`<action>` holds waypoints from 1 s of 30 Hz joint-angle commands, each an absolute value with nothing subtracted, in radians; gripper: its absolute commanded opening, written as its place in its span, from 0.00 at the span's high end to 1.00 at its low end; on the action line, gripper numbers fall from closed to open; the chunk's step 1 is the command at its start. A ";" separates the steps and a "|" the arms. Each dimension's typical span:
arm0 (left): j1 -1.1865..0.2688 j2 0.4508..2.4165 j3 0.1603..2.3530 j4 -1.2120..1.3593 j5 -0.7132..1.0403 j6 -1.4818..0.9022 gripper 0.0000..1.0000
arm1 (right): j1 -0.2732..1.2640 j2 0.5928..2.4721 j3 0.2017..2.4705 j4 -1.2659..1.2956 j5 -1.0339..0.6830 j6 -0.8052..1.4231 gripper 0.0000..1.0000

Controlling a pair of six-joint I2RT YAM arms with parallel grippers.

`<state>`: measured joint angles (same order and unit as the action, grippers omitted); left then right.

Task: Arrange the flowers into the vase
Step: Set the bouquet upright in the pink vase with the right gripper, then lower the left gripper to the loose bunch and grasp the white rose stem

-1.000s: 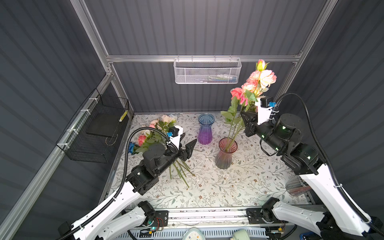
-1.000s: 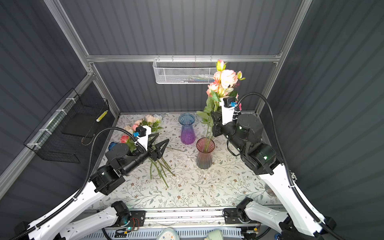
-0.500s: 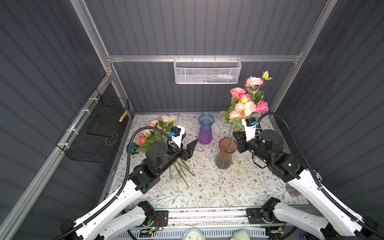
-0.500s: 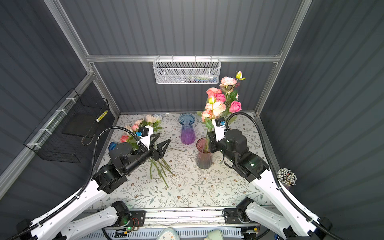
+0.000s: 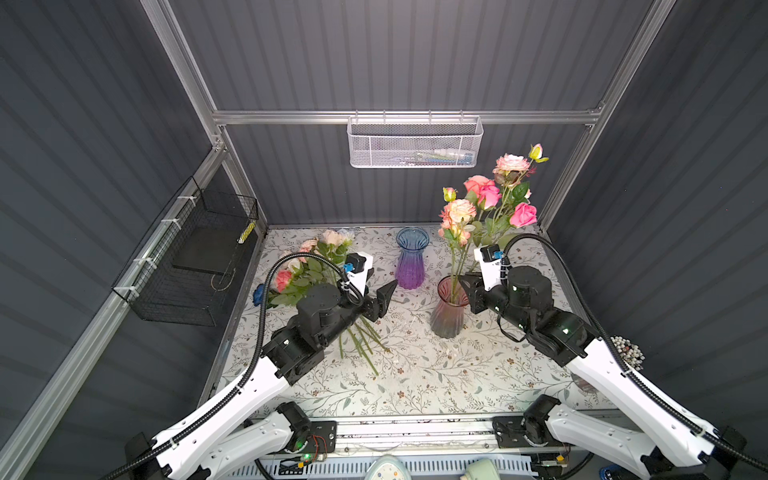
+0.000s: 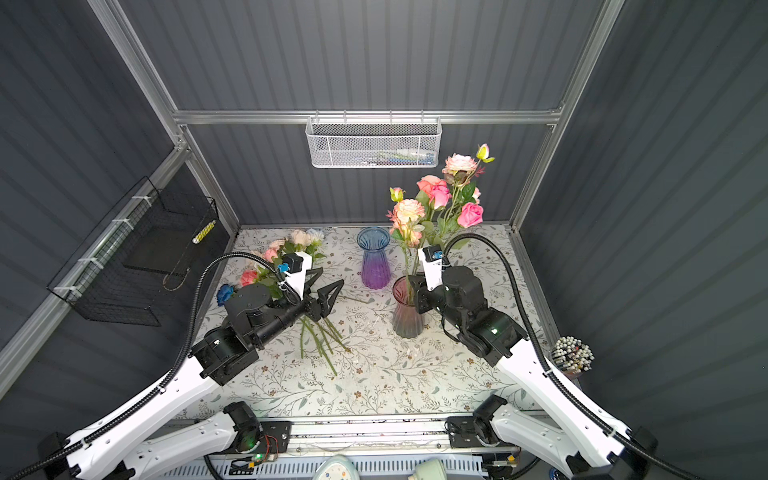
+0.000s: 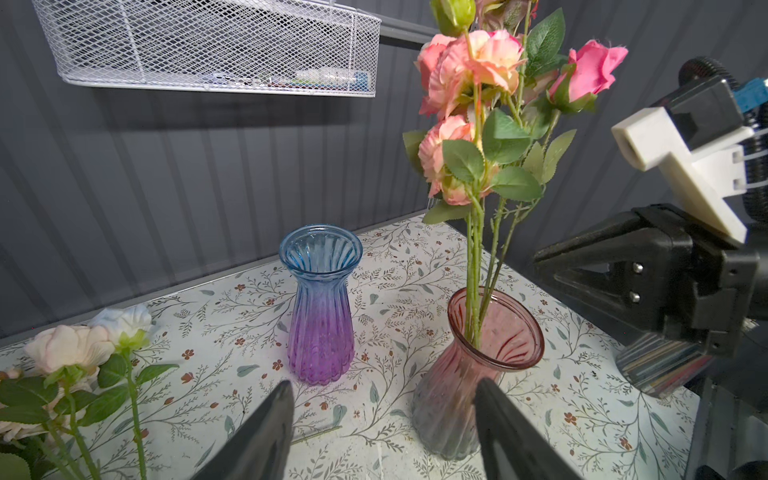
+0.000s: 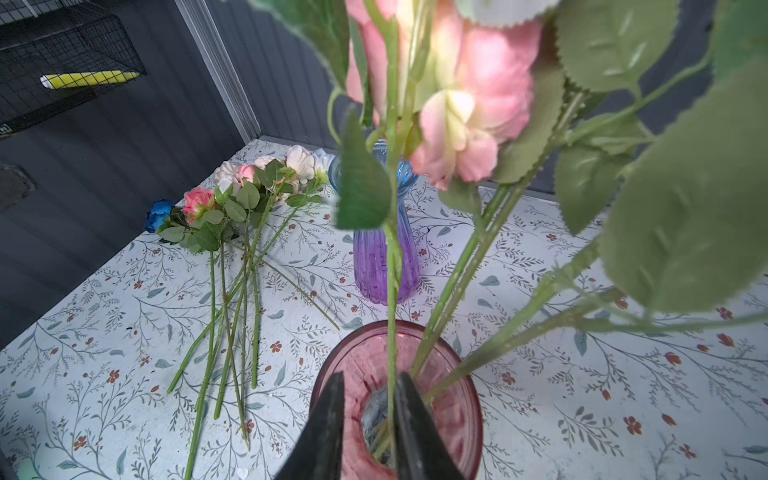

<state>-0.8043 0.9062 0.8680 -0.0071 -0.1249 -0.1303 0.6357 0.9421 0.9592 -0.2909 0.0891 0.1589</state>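
Now the bunch (image 5: 482,208) stands in the pink vase (image 5: 446,316), at about 3 o'clock on the mat (image 5: 415,374). The view from a second ago has it high in the air, stem ends barely at the rim; since then the right arm comes down and the stems sink deep into the glass. The right gripper (image 8: 370,386) sits at the vase mouth with its jaws a little apart. One stem runs between them, close along one finger, with a clear gap on the other side, so the grip looks let go.

I judge this batch placed. The loose flowers (image 5: 307,266) lie at 10 o'clock, heads toward the back wall and stems fanned toward 6 o'clock. The left gripper (image 6: 324,286) hovers over those stems much as before, jaws wide and empty, facing the pink vase and the blue vase (image 5: 409,257) at 12 o'clock. The right arm probably needs a straight pull-back, or a leaf may snag and drag a stem out.
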 commanded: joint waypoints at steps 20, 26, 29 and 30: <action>-0.809 0.979 0.849 0.015 -0.671 -0.243 0.14 | 0.656 0.748 1.106 -0.360 0.071 0.230 0.54; -0.645 1.141 0.984 -0.327 -0.701 -0.571 0.37 | 0.655 0.738 1.185 -0.364 0.014 0.259 0.51; -0.498 1.233 0.987 -0.352 -0.483 -0.630 0.38 | 0.655 0.750 1.177 -0.383 -0.008 0.260 0.54; -0.474 1.267 0.995 -0.353 -0.451 -0.625 0.38 | 0.655 0.745 1.166 -0.383 -0.004 0.262 0.54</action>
<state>-0.5434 1.2163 0.9695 -0.2333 -0.5789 -0.5060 0.6537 0.7288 1.1843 -0.3470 0.0219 0.2523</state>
